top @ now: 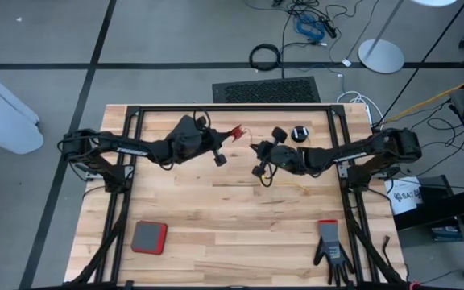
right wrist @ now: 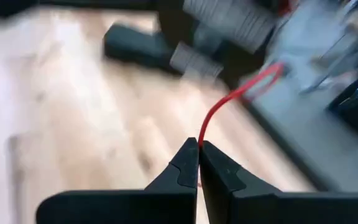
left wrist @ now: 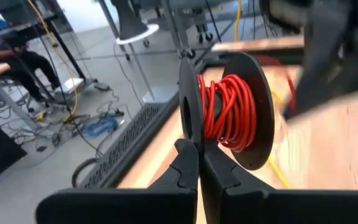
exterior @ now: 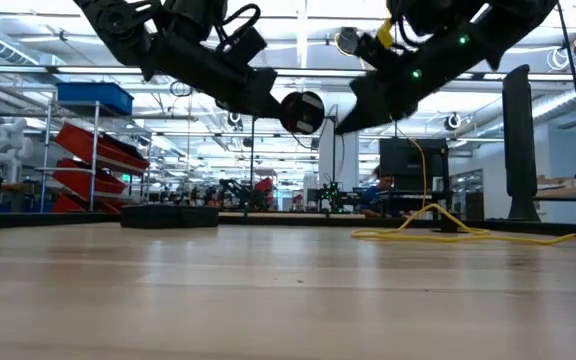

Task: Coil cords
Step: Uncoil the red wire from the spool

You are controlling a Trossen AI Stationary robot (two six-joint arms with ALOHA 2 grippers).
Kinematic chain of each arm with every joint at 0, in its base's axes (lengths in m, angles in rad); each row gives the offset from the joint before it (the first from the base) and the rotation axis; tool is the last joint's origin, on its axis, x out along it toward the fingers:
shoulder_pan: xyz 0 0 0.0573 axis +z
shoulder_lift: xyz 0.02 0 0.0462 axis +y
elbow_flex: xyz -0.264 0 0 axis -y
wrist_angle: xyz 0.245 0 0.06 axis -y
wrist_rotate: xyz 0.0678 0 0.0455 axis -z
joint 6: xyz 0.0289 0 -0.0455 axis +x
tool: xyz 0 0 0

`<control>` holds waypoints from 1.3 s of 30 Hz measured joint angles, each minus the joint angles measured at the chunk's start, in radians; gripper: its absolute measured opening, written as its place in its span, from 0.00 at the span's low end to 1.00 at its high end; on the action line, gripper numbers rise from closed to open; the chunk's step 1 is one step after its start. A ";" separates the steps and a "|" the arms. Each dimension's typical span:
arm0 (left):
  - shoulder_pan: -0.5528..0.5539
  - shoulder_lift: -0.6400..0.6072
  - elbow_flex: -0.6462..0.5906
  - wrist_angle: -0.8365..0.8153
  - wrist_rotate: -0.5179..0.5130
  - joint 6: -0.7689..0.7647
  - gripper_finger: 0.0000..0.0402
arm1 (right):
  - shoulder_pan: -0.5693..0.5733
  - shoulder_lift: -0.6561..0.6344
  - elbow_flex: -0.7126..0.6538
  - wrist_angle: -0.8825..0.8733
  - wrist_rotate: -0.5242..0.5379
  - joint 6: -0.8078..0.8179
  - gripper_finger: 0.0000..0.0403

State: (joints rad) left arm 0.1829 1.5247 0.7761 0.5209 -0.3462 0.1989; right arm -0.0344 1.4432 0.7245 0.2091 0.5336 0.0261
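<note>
My left gripper (top: 227,135) is shut on a small black reel (left wrist: 229,112) wound with reddish-orange cord, held in the air over the table's far middle; the reel also shows in the low view (exterior: 303,110). My right gripper (top: 254,148) is just right of it, shut on the free reddish-orange cord (right wrist: 229,102). A second black reel with a pale centre (top: 299,133) lies on the table by the right arm. Its yellow cord (exterior: 438,225) lies loose on the boards and also shows in the high view (top: 292,179). My left gripper pinches the rim of one black flange (left wrist: 188,124) of the reel between its two fingers. The reel is lifted clear of the table, its axis lying across the fingers. My right gripper pinches the reddish-orange cord (right wrist: 202,134) at its fingertips. The cord curves away from the fingers toward the reel, clear of the table.
A red and grey pad (top: 149,237) lies at the near left. A black glove with a red cuff (top: 331,246) lies at the near right. A black frame (top: 232,107) runs round the table's far edge and sides. Bare boards lie in the middle.
</note>
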 joint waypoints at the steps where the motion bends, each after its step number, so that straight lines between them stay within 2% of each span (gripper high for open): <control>1: 0.000 -0.005 0.000 0.011 0.000 0.001 0.00 | -0.001 0.000 -0.001 -0.019 -0.043 0.016 0.00; 5: 0.014 -0.010 0.000 0.059 -0.002 0.008 0.00 | 0.005 0.017 -0.001 0.022 -0.248 0.028 0.00; 7: 0.022 -0.006 0.000 0.059 -0.040 0.039 0.00 | 0.019 0.023 -0.001 0.077 -0.337 0.007 0.00; 9: 0.034 -0.004 0.000 0.039 -0.076 0.054 0.00 | 0.042 0.023 -0.001 0.143 -0.400 -0.022 0.00; 13: 0.044 -0.003 0.000 0.006 -0.075 0.047 0.00 | 0.077 0.016 -0.001 0.214 -0.462 -0.069 0.00; 21: 0.044 -0.003 0.000 0.004 -0.074 0.044 0.00 | 0.082 0.013 0.000 0.121 -0.462 -0.048 0.01; 27: 0.040 -0.003 0.000 0.006 -0.072 0.043 0.00 | 0.088 0.013 0.000 -0.012 -0.455 -0.021 0.10; 30: 0.035 -0.002 0.000 0.012 -0.039 0.043 0.00 | 0.088 -0.007 0.000 -0.080 -0.442 -0.005 0.16; 39: 0.014 -0.002 0.000 0.011 -0.026 0.038 0.00 | 0.087 -0.179 0.000 -0.240 -0.235 -0.040 0.26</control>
State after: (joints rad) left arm 0.1973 1.5227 0.7761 0.5317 -0.3717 0.2367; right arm 0.0525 1.2641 0.7246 -0.0307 0.2986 -0.0138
